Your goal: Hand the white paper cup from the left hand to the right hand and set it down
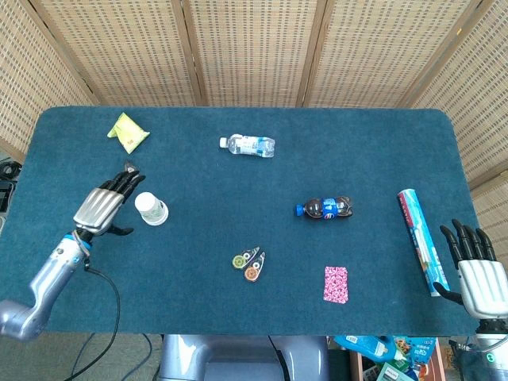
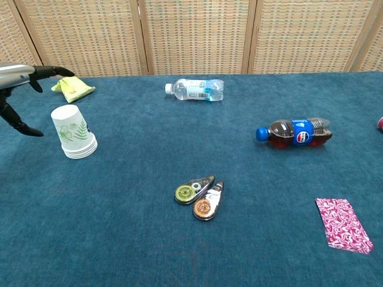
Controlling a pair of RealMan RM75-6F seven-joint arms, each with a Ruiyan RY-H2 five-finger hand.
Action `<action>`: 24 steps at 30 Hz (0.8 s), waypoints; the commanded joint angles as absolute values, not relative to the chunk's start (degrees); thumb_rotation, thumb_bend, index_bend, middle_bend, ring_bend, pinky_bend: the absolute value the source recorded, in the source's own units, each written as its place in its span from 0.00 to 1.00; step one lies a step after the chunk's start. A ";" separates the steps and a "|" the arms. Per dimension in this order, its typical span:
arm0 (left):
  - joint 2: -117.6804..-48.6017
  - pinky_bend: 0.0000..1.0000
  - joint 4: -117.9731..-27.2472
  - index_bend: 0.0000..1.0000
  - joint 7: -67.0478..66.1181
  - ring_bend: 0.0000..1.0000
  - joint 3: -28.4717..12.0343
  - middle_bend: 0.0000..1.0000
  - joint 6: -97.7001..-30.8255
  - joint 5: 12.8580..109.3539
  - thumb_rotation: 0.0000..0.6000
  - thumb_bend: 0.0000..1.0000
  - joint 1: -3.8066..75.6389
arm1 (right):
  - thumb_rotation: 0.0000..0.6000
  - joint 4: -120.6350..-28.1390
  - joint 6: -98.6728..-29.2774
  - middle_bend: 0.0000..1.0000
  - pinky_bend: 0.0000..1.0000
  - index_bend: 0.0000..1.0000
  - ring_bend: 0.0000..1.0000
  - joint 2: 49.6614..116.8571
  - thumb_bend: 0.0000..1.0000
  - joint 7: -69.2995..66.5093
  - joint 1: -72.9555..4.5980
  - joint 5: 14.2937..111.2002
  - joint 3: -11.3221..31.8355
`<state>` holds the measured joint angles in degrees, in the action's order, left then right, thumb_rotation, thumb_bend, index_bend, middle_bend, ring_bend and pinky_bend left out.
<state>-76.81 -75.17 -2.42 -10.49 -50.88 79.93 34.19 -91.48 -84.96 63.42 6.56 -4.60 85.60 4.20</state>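
Fingers (image 1: 127,178) of the left hand (image 1: 101,206) are spread apart and hold nothing; they reach forward just to the left of the white paper cup (image 1: 151,209), with the thumb pointing toward the cup's base. From the chest view the fingertips hang above and behind the cup and the thumb sits low beside it, but whether any of them touch the cup cannot be told. The right hand (image 1: 481,282) hovers at the table's near right corner, its fingers apart and empty, well apart from the cup.

A small dark tape dispenser lies under the left hand's fingertips, mostly hidden by them. A yellow-green snack packet (image 1: 127,132) lies behind the cup toward the far left corner. A clear water bottle (image 1: 248,145) lies on its side farther back near the middle. A cola bottle (image 1: 326,208) lies on its side to the right, cap pointing left. Two correction-tape dispensers (image 1: 249,265) lie touching each other near the front centre, and a pink patterned packet (image 1: 336,283) lies to their right. A long blue tube (image 1: 420,239) lies along the right edge, just beside the right hand.

The cup stands upside down, base up and mouth on the table, its long axis vertical; it looks like several nested cups with a green leaf print.

The table (image 1: 238,317) is covered in dark teal carpet-like cloth. Woven rattan screens (image 1: 254,48) stand behind it.
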 commanded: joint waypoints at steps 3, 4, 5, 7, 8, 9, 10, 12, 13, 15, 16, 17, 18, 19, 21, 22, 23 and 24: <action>-83.17 0.31 -68.49 0.19 -5.99 0.17 -11.00 0.18 -46.61 75.85 1.00 0.12 38.29 | 1.00 -91.16 -84.81 0.00 0.00 0.00 0.00 63.38 0.00 5.94 -4.51 84.84 4.43; -84.00 0.32 -67.46 0.21 -6.21 0.19 -10.95 0.20 -46.78 75.68 1.00 0.12 38.51 | 1.00 -91.05 -84.65 0.00 0.00 0.00 0.00 63.39 0.00 5.78 -4.57 84.72 4.46; -84.44 0.34 -66.94 0.24 -6.23 0.21 -10.87 0.22 -46.91 75.64 1.00 0.12 38.61 | 1.00 -90.98 -84.52 0.00 0.00 0.00 0.00 63.40 0.00 5.68 -4.60 84.62 4.48; -85.66 0.35 -65.45 0.27 -5.65 0.23 -10.66 0.25 -47.42 75.72 1.00 0.12 38.85 | 1.00 -90.77 -84.10 0.00 0.00 0.00 0.00 63.45 0.00 5.51 -4.72 84.27 4.52; -86.14 0.36 -64.71 0.28 -5.20 0.23 -10.58 0.26 -47.69 75.79 1.00 0.12 38.98 | 1.00 -90.68 -83.96 0.00 0.00 0.00 0.00 63.48 0.00 5.47 -4.77 84.13 4.56; -86.46 0.36 -64.18 0.29 -4.90 0.24 -10.55 0.26 -47.85 75.81 1.00 0.12 39.09 | 1.00 -90.61 -83.88 0.00 0.00 0.00 0.00 63.51 0.00 5.45 -4.81 84.05 4.58; -86.72 0.36 -63.72 0.29 -4.59 0.24 -10.51 0.27 -47.96 75.80 1.00 0.12 39.19 | 1.00 -90.58 -83.83 0.00 0.00 0.00 0.00 63.53 0.00 5.44 -4.84 84.01 4.60; -87.02 0.36 -63.07 0.30 -3.98 0.25 -10.42 0.27 -48.16 75.79 1.00 0.12 39.33 | 1.00 -90.52 -83.73 0.00 0.00 0.00 0.00 63.57 0.00 5.44 -4.89 83.94 4.61; -87.09 0.36 -62.79 0.30 -3.80 0.25 -10.33 0.27 -48.31 75.86 1.00 0.12 39.39 | 1.00 -90.51 -83.70 0.00 0.00 0.00 0.00 63.59 0.00 5.45 -4.90 83.90 4.62; -87.11 0.36 -62.52 0.30 -3.64 0.25 -10.24 0.27 -48.58 75.96 1.00 0.12 39.44 | 1.00 -90.48 -83.65 0.00 0.00 0.00 0.00 63.62 0.00 5.48 -4.91 83.83 4.62; -87.11 0.36 -62.42 0.30 -3.56 0.25 -10.21 0.27 -48.76 75.99 1.00 0.12 39.45 | 1.00 -90.48 -83.62 0.00 0.00 0.00 0.00 63.62 0.00 5.48 -4.92 83.79 4.62; -87.10 0.36 -62.39 0.30 -3.51 0.25 -10.21 0.27 -48.86 76.01 1.00 0.12 39.46 | 1.00 -90.47 -83.59 0.00 0.00 0.00 0.00 63.62 0.00 5.48 -4.93 83.76 4.63; -87.05 0.36 -62.37 0.30 -3.36 0.25 -10.28 0.28 -49.16 76.02 1.00 0.12 39.45 | 1.00 -90.47 -83.54 0.00 0.00 0.00 0.00 63.61 0.00 5.46 -4.94 83.68 4.65; -86.88 0.36 -62.44 0.30 -3.19 0.25 -10.36 0.28 -49.62 76.11 1.00 0.12 39.44 | 1.00 -90.45 -83.47 0.00 0.00 0.00 0.00 63.62 0.00 5.44 -4.94 83.55 4.68; -86.49 0.37 -62.70 0.32 -3.29 0.27 -10.25 0.30 -50.25 76.36 1.00 0.12 39.45 | 1.00 -90.46 -83.33 0.00 0.00 0.00 0.00 63.59 0.00 5.43 -4.97 83.37 4.70; -86.12 0.38 -63.07 0.33 -3.45 0.29 -10.14 0.32 -50.41 76.42 1.00 0.12 39.47 | 1.00 -90.49 -83.26 0.00 0.00 0.00 0.00 63.59 0.00 5.42 -4.99 83.34 4.69; -85.90 0.40 -63.33 0.35 -3.73 0.31 -10.06 0.33 -50.48 76.42 1.00 0.12 39.53 | 1.00 -90.51 -83.16 0.00 0.00 0.00 0.00 63.59 0.00 5.45 -5.02 83.31 4.66; -85.77 0.41 -63.55 0.36 -3.95 0.32 -10.01 0.35 -50.48 76.31 1.00 0.12 39.57 | 1.00 -90.53 -83.10 0.00 0.00 0.00 0.00 63.59 0.00 5.48 -5.04 83.29 4.65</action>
